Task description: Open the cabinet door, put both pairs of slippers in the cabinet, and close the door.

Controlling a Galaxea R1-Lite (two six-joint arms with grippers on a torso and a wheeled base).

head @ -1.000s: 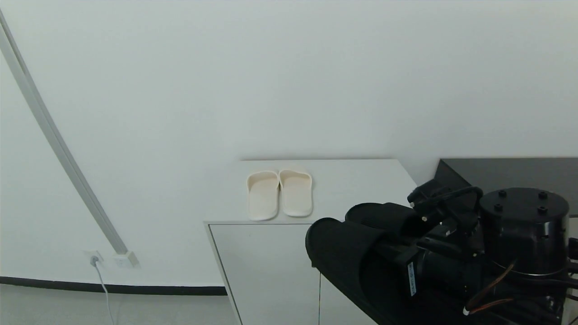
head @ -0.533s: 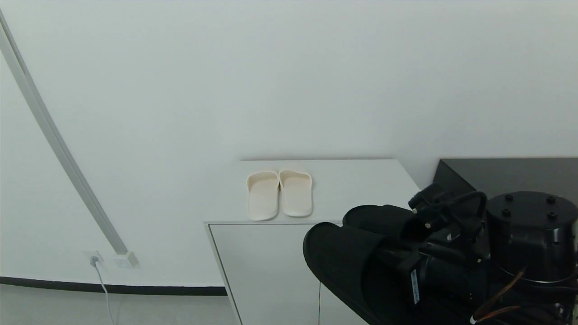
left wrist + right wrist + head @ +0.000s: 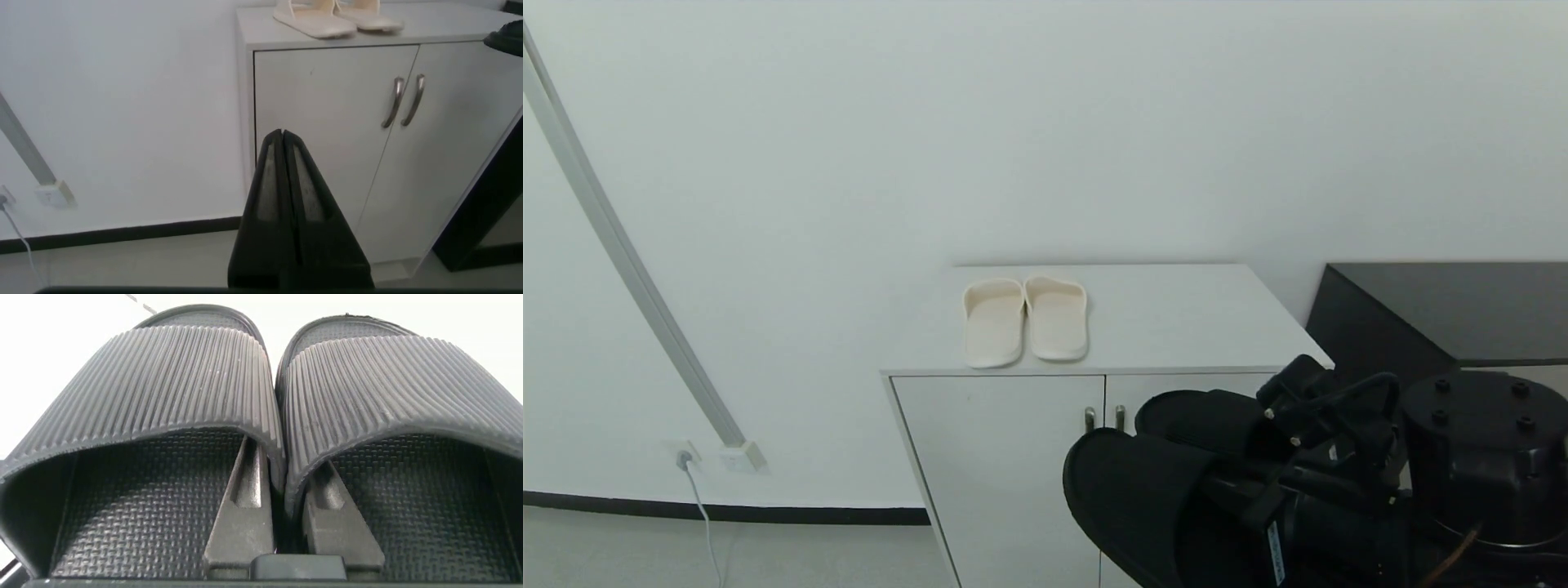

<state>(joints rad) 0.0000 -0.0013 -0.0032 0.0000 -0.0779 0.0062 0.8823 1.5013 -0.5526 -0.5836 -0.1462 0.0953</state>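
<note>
Your left pincer [image 3: 282,192] is pressed shut on nothing and points at the white two-door cabinet [image 3: 1005,457]. A pair of cream moulded slippers [image 3: 1025,320] sits on the cabinet top, left of centre. Both doors are closed, with their metal handles [image 3: 1089,420] side by side at the seam, so you have not yet opened anything. To the right, your right pincer [image 3: 284,457] clamps the pair of black ribbed slippers [image 3: 1168,474] by their adjoining inner walls, in front of the right door. By my reckoning, one pair is in hand and none is stowed.

Plain room set up like a home entryway.
White two-door cabinet [image 3: 1001,469] with cream slippers [image 3: 1025,320] on top, bare white wall [image 3: 1045,139], wall socket [image 3: 685,457], black skirting [image 3: 727,513].
</note>
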